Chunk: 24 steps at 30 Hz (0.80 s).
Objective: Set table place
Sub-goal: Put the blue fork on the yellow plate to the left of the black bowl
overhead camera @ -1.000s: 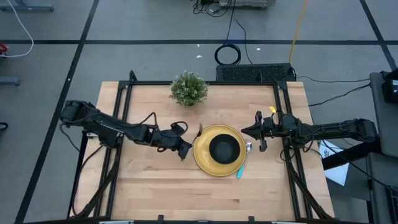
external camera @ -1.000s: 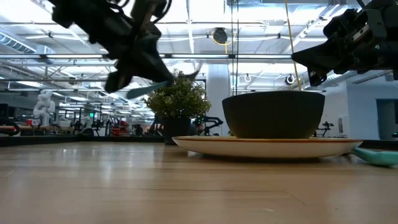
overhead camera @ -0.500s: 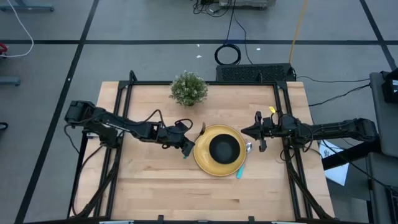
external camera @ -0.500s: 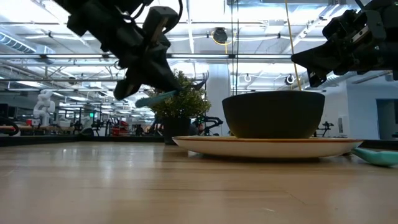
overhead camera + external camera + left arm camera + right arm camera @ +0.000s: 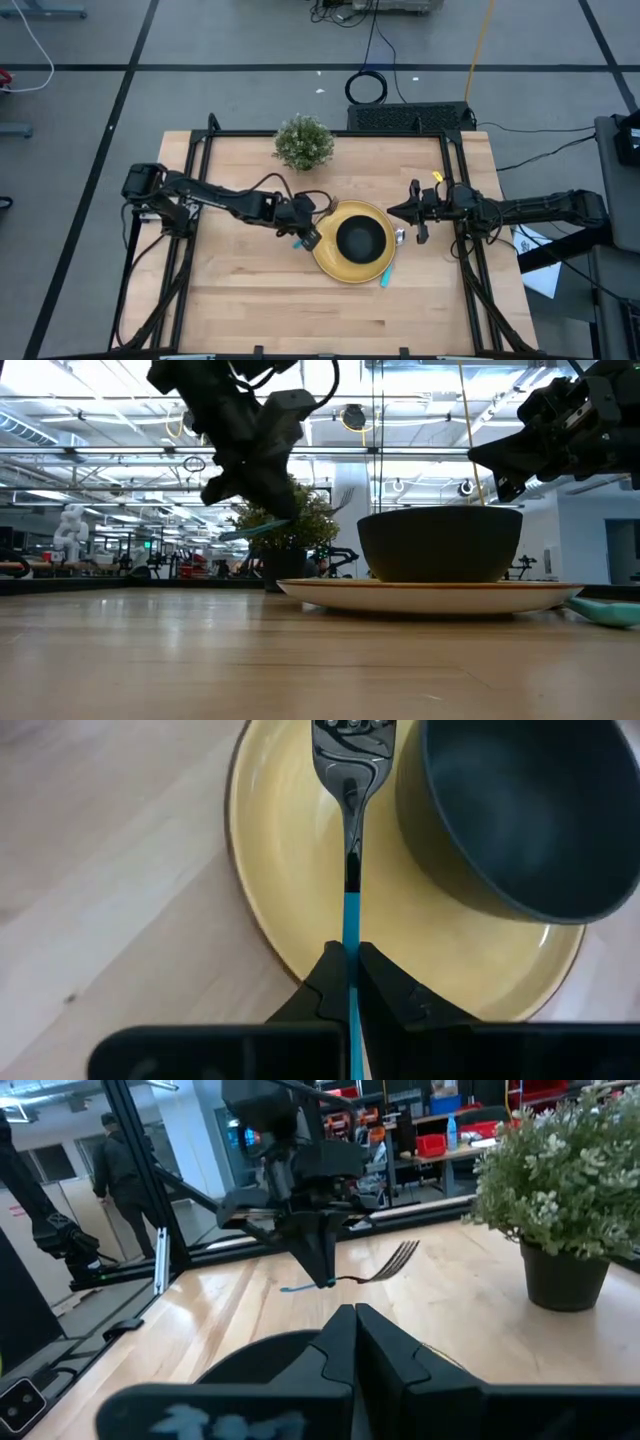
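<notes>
Currently: left gripper (image 5: pixel 349 982), fingers clamped on fork's light-blue handle; fork (image 5: pixel 350 780) held in the air, tines over the yellow plate (image 5: pixel 330 260) rim. Black bowl (image 5: pixel 361 239) sits on plate, mid-table (image 5: pixel 250 290). Spoon (image 5: pixel 386 275) beside plate's right edge. Right gripper (image 5: pixel 414 211) hovers beside the plate, fingers together, empty. Potted plant (image 5: pixel 303 142) at far edge.

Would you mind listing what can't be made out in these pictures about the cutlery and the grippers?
- Spoon: high view shows its silver head and light-blue handle end past the yellow plate; low view cuts it at the picture edge.
- Fork: left wrist view cuts the tines at the edge; the left gripper hides part of the handle.
- Right gripper: in the low view only a dark shape; its wrist view shows the fingers together.
</notes>
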Each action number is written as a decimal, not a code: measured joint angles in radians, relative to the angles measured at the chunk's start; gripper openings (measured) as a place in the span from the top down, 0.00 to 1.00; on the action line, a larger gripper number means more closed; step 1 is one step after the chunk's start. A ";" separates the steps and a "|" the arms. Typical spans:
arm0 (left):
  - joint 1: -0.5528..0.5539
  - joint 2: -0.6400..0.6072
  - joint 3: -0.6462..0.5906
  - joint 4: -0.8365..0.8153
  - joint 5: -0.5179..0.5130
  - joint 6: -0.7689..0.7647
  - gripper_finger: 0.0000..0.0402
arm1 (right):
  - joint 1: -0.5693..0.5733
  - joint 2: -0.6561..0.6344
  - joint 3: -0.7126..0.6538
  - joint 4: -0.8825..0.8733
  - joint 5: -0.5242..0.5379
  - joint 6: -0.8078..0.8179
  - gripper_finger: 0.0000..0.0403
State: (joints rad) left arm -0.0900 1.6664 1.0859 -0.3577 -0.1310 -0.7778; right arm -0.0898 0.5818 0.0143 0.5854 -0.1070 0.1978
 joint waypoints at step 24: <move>0.068 0.017 0.004 0.117 0.035 -0.147 0.99 | 0.000 0.006 0.000 0.000 0.000 0.000 1.00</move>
State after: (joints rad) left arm -0.0219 1.6836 1.0901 -0.2408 -0.0956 -0.9245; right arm -0.0898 0.5880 0.0142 0.5858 -0.1072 0.1978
